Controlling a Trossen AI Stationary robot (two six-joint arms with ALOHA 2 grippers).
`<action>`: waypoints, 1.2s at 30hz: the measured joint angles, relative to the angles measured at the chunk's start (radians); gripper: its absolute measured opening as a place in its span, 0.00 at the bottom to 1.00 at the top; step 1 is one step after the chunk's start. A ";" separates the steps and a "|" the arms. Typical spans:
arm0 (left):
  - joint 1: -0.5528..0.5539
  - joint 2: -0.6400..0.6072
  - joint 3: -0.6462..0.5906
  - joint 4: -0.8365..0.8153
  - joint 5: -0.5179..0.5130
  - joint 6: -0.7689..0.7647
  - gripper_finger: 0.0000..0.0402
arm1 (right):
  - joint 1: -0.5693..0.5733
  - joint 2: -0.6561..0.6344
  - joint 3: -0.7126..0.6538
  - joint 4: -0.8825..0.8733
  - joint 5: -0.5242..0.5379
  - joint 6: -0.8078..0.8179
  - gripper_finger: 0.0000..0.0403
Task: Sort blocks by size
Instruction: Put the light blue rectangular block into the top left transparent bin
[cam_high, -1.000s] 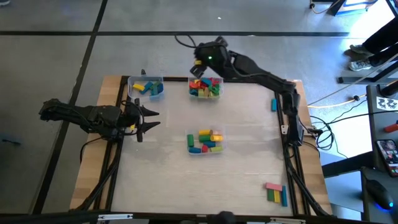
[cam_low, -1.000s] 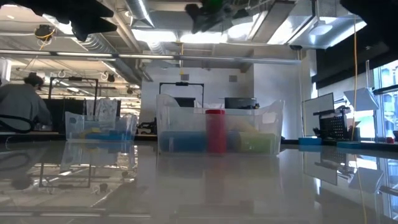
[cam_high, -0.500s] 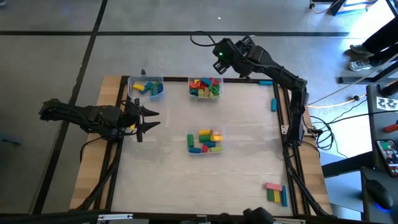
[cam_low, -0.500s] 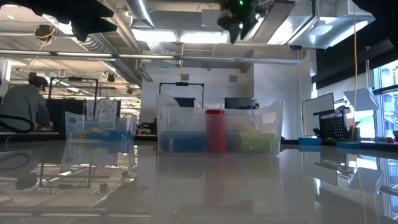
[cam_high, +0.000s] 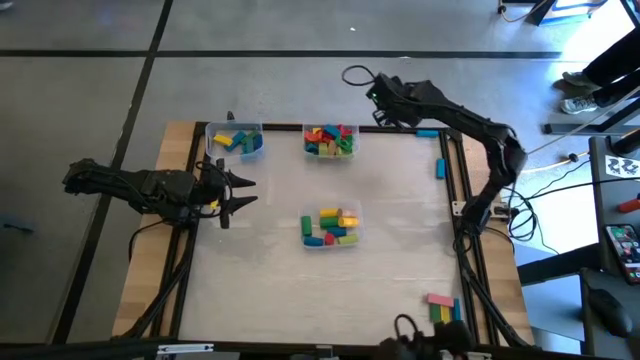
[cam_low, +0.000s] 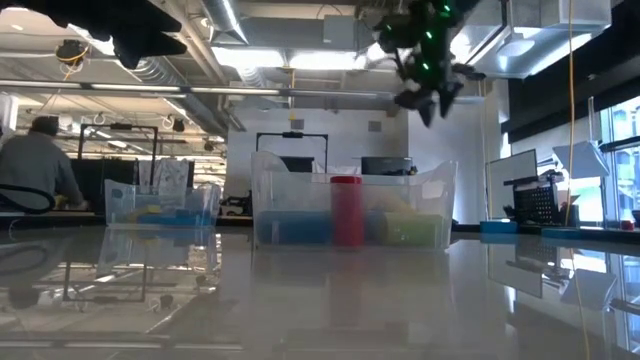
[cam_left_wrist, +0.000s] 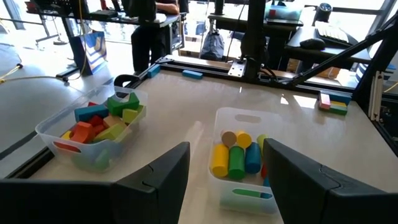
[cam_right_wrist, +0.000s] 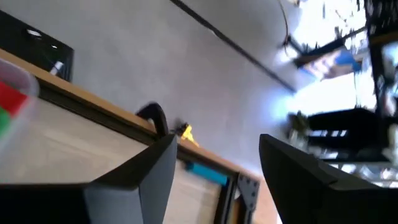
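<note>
Coloured blocks lie in three clear tubs: one at the far left (cam_high: 237, 140), one at the far middle (cam_high: 330, 140) and one at the table's centre (cam_high: 329, 227). More blocks lie loose: several at the near right corner (cam_high: 443, 308) and two blue ones by the far right edge (cam_high: 440, 167). My left gripper (cam_high: 248, 193) is open and empty at the table's left side, level with the centre tub (cam_left_wrist: 241, 160). My right gripper (cam_high: 378, 97) is open and empty, in the air over the table's far edge, right of the far middle tub; it also shows in the low view (cam_low: 425, 62).
The table has a dark frame along its far edge (cam_right_wrist: 81, 99) and its right edge (cam_high: 452, 200). A blue block (cam_right_wrist: 202, 172) lies by the far frame. Bare tabletop lies between the tubs and across the near half (cam_high: 300, 290). A person sits in the room beyond (cam_low: 35, 165).
My right gripper has gone from above the far middle tub toward the table's right edge, along the far edge, and has dropped a little in the low view. The tubs and blocks have not moved.
</note>
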 joint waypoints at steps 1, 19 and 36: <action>0.000 0.000 0.000 0.000 0.000 0.000 0.49 | -0.016 -0.016 -0.049 0.024 -0.010 0.018 0.57; 0.001 0.000 0.000 0.011 0.000 0.003 0.49 | -0.148 -0.029 -0.626 0.369 -0.017 0.195 0.50; 0.001 0.000 0.000 0.010 0.000 0.003 0.49 | -0.309 0.027 -0.651 0.575 -0.148 0.167 0.05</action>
